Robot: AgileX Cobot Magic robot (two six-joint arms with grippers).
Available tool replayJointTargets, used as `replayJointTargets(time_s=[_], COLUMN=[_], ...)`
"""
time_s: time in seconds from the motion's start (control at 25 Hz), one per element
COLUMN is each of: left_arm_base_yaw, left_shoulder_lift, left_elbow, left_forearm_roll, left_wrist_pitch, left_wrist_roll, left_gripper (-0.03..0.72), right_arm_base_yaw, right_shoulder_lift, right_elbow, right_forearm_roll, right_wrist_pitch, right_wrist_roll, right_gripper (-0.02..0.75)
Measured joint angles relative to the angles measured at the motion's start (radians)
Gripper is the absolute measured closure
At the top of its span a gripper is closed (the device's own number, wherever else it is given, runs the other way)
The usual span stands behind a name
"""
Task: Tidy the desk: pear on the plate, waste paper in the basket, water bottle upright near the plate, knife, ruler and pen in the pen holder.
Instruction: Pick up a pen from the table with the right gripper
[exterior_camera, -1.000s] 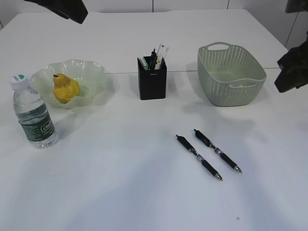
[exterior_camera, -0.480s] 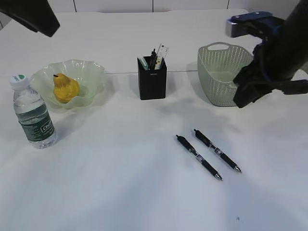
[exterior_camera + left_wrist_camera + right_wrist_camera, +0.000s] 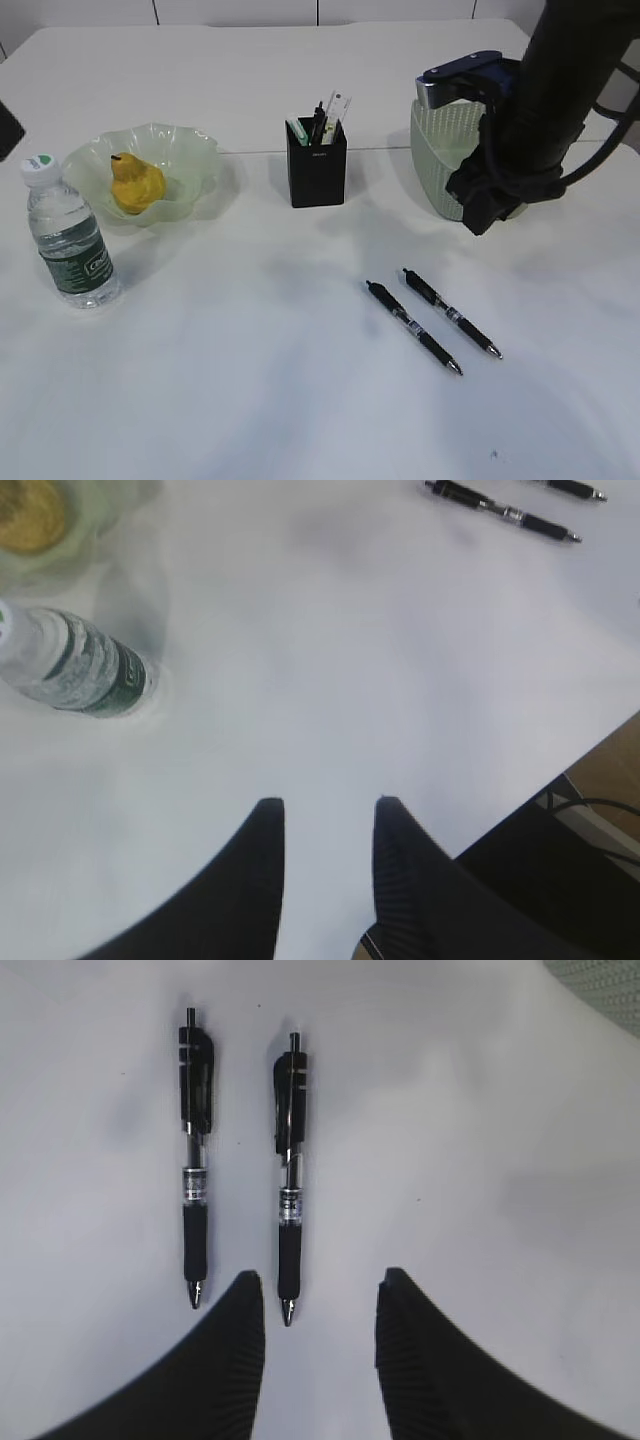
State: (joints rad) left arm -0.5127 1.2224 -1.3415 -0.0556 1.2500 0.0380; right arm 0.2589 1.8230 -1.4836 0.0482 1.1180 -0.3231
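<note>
In front of the basket [image 3: 440, 125] in the exterior view, we see the right gripper [image 3: 483, 208] above and behind two pens [image 3: 413, 326]. In the left wrist view, the left gripper [image 3: 327, 825] stands apart, empty, bottle [image 3: 72, 665] far ahead-left. In the right wrist view, parted fingers [image 3: 235, 1310] hover just behind both pens.
</note>
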Motion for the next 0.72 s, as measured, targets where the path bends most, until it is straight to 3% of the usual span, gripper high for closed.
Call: replayJointTargets(time_s=[0.48, 0.72], left_arm_base_yaw=[0.0, 0.0], left_shoulder_lift=[-0.191, -0.239], left_elbow=[0.333, 0.417], left_forearm_roll=[-0.028, -0.04], left_wrist_pitch=[-0.101, -0.125], left_wrist_roll=[-0.005, -0.008], left_gripper=[0.475, 0.451], right_arm_base_yaw=[0.0, 0.0], right_shoulder_lift=[0.13, 0.154], right_elbow=[-0.007, -0.022], right_forearm_roll=[-0.002, -0.008], right_wrist_pitch=[-0.03, -0.041], right_wrist_roll=[0.004, 0.004], right_gripper=[0.417, 0.351])
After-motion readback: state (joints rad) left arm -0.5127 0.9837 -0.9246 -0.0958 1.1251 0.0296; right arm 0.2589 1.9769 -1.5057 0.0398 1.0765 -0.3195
